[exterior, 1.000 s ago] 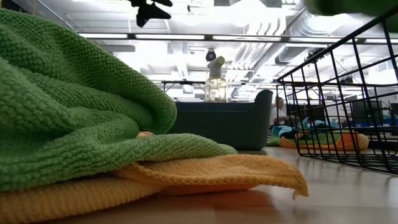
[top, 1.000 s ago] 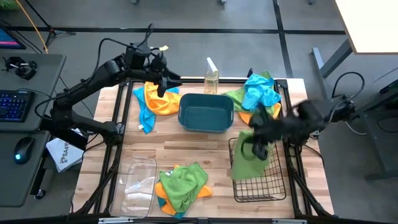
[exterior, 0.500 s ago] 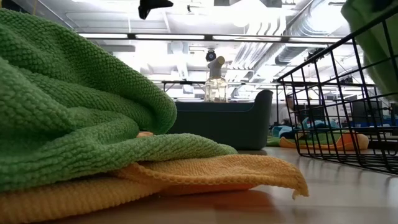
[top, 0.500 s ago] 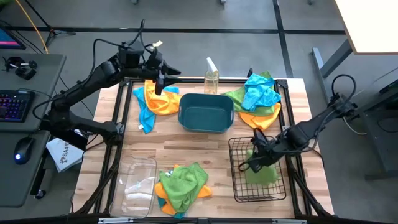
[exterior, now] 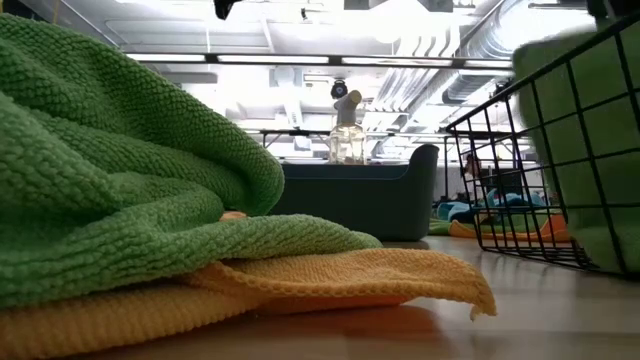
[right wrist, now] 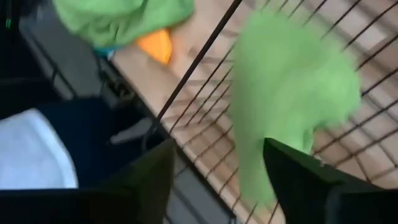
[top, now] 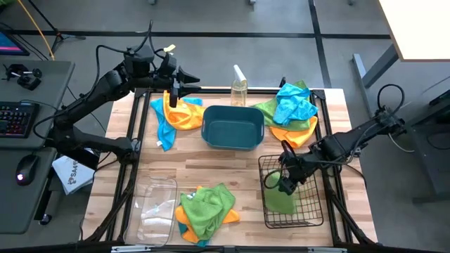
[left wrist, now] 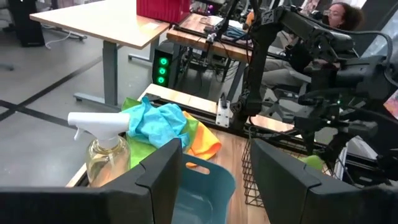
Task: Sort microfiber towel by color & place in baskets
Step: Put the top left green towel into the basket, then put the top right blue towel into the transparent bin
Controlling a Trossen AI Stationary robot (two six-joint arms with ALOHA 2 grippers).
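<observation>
A green towel (top: 280, 202) lies inside the black wire basket (top: 318, 211), also seen through the mesh in the right wrist view (right wrist: 292, 93) and the low view (exterior: 590, 130). My right gripper (top: 284, 185) hovers just above it, open (right wrist: 217, 186), with the towel beyond its fingertips. My left gripper (top: 187, 83) hangs open (left wrist: 217, 186) high over the orange and blue towels (top: 176, 112) at the far left, with nothing between its fingers. The teal tub (top: 233, 126) stands mid-table. The clear bin (top: 156, 211) sits at the near left.
A mixed pile of blue, green and orange towels (top: 288, 112) lies at the far right. Another pile of green, orange and blue towels (top: 205, 211) lies near the front edge (exterior: 150, 200). A clear spray bottle (top: 239, 88) stands behind the tub. A person sits beyond the table (left wrist: 339, 15).
My right gripper has swung toward the near edge and down over the wire basket with the green towel. The towel has come away from it and dropped into the basket, where it now lies. My left gripper has risen a little.
</observation>
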